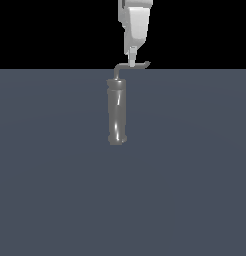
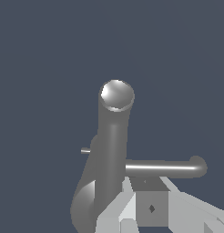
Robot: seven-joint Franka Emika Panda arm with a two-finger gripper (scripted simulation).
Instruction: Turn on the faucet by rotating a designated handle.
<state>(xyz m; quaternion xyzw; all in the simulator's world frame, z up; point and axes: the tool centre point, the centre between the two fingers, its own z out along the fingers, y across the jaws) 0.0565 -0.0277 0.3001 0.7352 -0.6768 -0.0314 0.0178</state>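
The faucet (image 1: 117,112) is a glossy grey upright cylinder standing on the dark floor in the middle of the exterior view. On its top sits the handle (image 1: 135,65), a thin bent rod that reaches toward the exterior view's right and ends in a small hooked tip. My gripper (image 1: 131,62) comes straight down from above, its fingers together, their tips touching the rod at about mid-length. In the wrist view the faucet (image 2: 111,145) rises as a thick tube, the handle (image 2: 166,168) crosses just beyond my gripper (image 2: 149,193), and nothing lies between the fingers.
A flat dark blue-grey floor (image 1: 195,190) spreads around the faucet. A thin short pin (image 2: 85,150) sticks out from the faucet's side in the wrist view.
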